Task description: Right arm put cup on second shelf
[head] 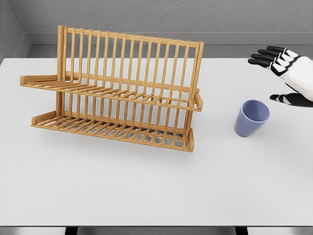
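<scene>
While the cup (pixel 252 118) stands upright on the white bench (pixel 146 191), mouth up and empty, the right hand (pixel 286 73) hovers off to its upper right, near the picture's right edge, apart from it and not touching; the hand is white with black fingers (pixel 266 55), and those fingers are spread and pointing leftward, holding nothing, with the thumb (pixel 288 99) hanging lower, just above and to the right of the cup's rim; the cup itself is a pale blue-violet, tapering towards its base, and it leans a touch in the view as seen from above; well to its left sits the wooden rack (pixel 115 88), a slatted two-tier thing of light orange-brown wood, with a tall back of upright bars; its upper shelf (pixel 110 90) runs across the middle of the frame, and its lower shelf (pixel 112 128) rests on the bench below; both shelves carry nothing; the rack's right end lies near the cup but clear of it, with a strip of bare bench between them; behind the bench a grey wall (pixel 171 14) closes the scene; the left arm does not show at all.
</scene>
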{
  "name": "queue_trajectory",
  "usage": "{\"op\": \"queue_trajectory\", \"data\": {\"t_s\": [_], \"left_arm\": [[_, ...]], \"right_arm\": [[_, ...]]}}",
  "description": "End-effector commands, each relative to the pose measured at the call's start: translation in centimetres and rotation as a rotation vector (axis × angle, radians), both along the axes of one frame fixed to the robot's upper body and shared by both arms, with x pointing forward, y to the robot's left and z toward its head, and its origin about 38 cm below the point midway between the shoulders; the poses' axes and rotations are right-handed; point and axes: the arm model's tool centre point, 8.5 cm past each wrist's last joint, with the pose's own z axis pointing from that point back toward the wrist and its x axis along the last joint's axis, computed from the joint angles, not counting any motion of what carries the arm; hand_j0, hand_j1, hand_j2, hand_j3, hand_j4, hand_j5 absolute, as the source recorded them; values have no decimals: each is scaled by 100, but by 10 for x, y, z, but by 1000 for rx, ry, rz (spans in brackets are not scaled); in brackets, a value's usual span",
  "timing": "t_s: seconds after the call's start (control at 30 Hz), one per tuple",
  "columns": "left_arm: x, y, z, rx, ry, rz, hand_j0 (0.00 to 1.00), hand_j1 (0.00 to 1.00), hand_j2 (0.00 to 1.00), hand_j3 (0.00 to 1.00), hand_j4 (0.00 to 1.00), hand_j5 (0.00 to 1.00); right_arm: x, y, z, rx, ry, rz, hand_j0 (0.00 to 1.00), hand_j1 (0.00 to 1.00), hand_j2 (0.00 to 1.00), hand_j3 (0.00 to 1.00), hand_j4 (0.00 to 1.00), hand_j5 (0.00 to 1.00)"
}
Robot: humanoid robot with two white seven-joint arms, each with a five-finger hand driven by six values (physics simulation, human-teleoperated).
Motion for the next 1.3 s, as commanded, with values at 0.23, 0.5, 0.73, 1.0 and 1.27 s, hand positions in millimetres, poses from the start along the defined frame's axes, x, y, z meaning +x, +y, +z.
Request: {"op": "queue_trajectory", "data": {"t_s": [0.23, 0.5, 0.73, 1.0, 1.27], "left_arm": [[-1, 0, 0, 0, 2, 0, 100, 100, 100, 100, 100, 100], [0, 0, 0, 0, 0, 0, 100, 100, 100, 100, 100, 100], [-1, 0, 0, 0, 2, 0, 100, 100, 100, 100, 100, 100], [-1, 0, 0, 0, 3, 0, 100, 100, 100, 100, 100, 100], [-1, 0, 0, 0, 2, 0, 100, 100, 100, 100, 100, 100]], "right_arm": [[-4, -15, -11, -345, 235, -2, 100, 100, 100, 100, 100, 100], [15, 2, -16, -506, 331, 55, 100, 100, 100, 100, 100, 100], [29, 14, -15, -520, 335, 74, 100, 100, 100, 100, 100, 100], [36, 16, -36, -513, 388, 81, 100, 100, 100, 100, 100, 100], [50, 14, -50, -503, 430, 62, 100, 100, 100, 100, 100, 100]]}}
